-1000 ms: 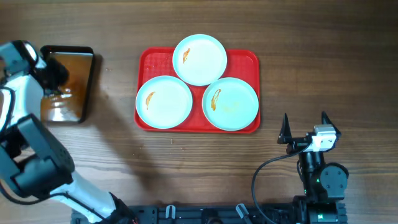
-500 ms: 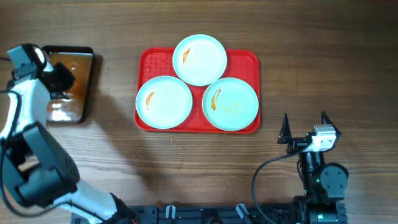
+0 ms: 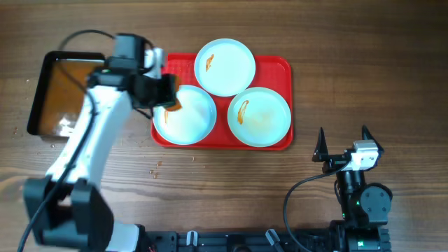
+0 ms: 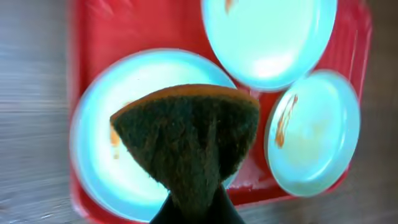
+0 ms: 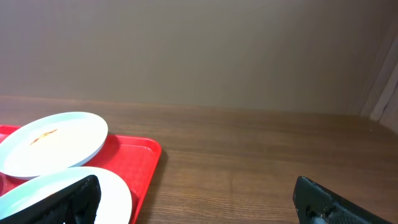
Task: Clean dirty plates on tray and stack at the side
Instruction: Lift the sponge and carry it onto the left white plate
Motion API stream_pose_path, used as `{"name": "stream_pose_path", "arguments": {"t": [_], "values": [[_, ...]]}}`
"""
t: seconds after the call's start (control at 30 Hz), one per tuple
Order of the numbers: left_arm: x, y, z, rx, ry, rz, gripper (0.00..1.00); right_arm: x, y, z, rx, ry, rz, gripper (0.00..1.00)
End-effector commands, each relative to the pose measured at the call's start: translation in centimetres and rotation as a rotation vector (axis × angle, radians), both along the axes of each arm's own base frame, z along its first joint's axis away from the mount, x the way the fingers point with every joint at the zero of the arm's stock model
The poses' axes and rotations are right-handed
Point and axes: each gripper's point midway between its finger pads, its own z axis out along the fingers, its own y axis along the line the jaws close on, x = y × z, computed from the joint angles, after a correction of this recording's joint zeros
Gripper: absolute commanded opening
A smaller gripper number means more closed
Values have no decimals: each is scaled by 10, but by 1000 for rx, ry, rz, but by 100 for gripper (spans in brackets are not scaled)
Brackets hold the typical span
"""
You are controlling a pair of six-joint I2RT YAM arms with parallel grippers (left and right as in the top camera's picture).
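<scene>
While our left claw (image 3: pixel 161 91) is clamped shut on a dark green, orange-backed wedge of sponge (image 4: pixel 186 143), it hangs directly over the leftmost round pale-mint plate (image 3: pixel 190 120) on the large red rectangular plastic tray (image 3: pixel 280 66) at upper centre. In the wrist view the orange-brown sauce smear (image 4: pixel 115 138) lies just left of the sponge. Our right claw (image 3: pixel 342 140) gapes empty at lower right, well apart.

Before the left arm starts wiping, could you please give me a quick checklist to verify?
1. Sponge clamped in left fingers: ok.
2. Sponge above front-left plate: ok; contact cannot tell.
3. Sauce smear on that plate visible: ok, though partly hidden by the sponge.
4. Back plate and right plate also on red tray: ok.
5. Right fingers open, away from tray: ok.
</scene>
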Motion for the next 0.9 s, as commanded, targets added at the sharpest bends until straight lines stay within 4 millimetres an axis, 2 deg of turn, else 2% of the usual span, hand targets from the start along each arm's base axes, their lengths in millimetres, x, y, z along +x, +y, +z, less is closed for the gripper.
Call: {"name": "stream_pose_path", "arguments": {"t": [0.0,0.1,0.2,0.23,0.27,0.3,0.37,0.43,0.47,0.53,0.57,0.6,0.67,0.73,0.87], "values": [[-8,-31,-54,-2,122,-85,4,0,1,1,-18,-6,8,100],[-8,-26,-93,69,224,16,4,0,1,1,-18,-6,8,100],[-13,-26,-115,90,284,28,4,0,1,1,-18,-6,8,100],[-13,-26,-117,90,287,27,10,0,1,1,-18,-6,8,100],[-12,-27,-118,90,284,27,21,0,1,1,-18,-6,8,100],[-12,-27,-118,90,283,27,42,0,1,1,-18,-6,8,100],[-12,-27,-117,89,285,27,49,0,1,1,-18,-6,8,100],[-11,-26,-103,87,269,23,52,0,1,1,-18,-6,8,100],[-6,-26,-83,83,248,22,54,0,1,1,-18,-6,8,100],[5,-28,-28,60,157,25,55,0,1,1,-18,-6,8,100],[7,-28,-11,51,119,25,56,0,1,1,-18,-6,8,100],[9,-28,12,37,62,27,64,0,1,1,-18,-6,8,100],[5,-23,44,35,-25,38,100,0,1,1,-18,-6,8,100],[-5,-21,44,42,7,36,100,0,1,1,-18,-6,8,100],[-17,-14,23,84,77,44,100,0,1,1,-18,-6,8,100]]}}
